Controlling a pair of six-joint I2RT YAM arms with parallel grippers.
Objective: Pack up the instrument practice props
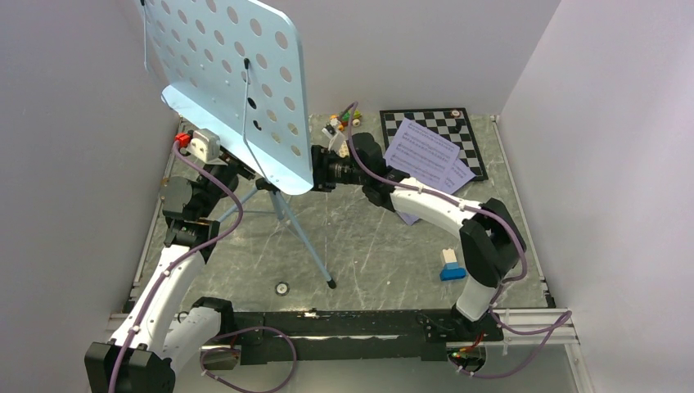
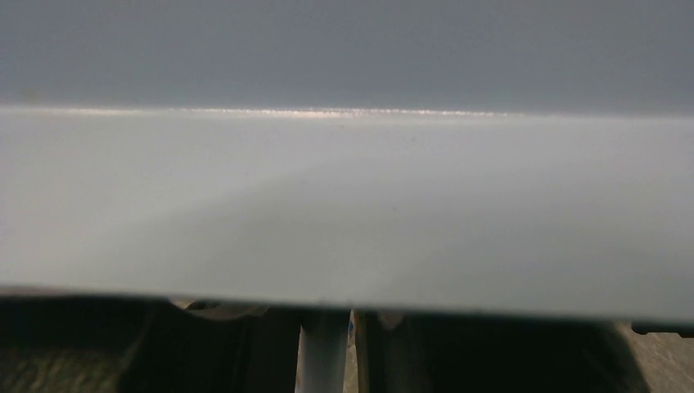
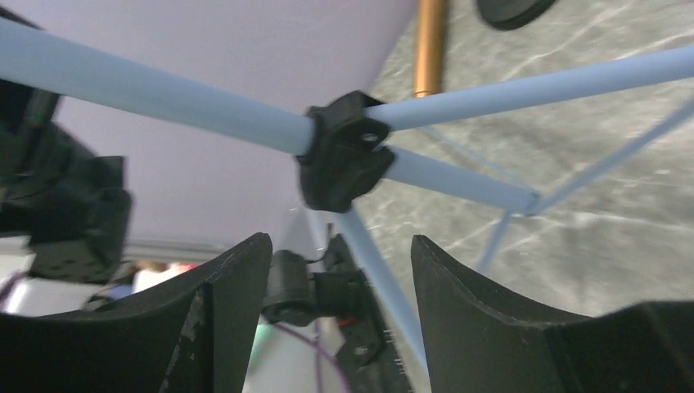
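You have the music stand [image 1: 237, 82] upright on its tripod at the left of the table [image 1: 385, 246], its hole-punched desk tilted back toward the wall and its legs spread over the marbled top. In your left wrist view the pale desk fills almost everything; at the bottom edge the left end effector [image 2: 327, 354] is clenched on the stand's thin tube, one dark finger [image 2: 221, 352] pressed to each side. From above, that grip is hidden behind the desk.

The right end effector [image 3: 337, 243] is released, its fingers wide apart with nothing between them, just short of the black hub [image 3: 344, 155] where the legs meet the pole. Beyond the hub you can see the gold-brown microphone [image 3: 430, 45] lying on the table, with the mic stand [image 3: 511, 8] near it, only the edge of its round base in view.

The white pages [image 1: 425, 155] lie well to the right, partly on the chessboard [image 1: 446, 123] – partly under your right arm. A toy car [image 1: 344, 121] sits by the back wall, and a blue-and-white brick [image 1: 451, 264] stands near the right arm's base.
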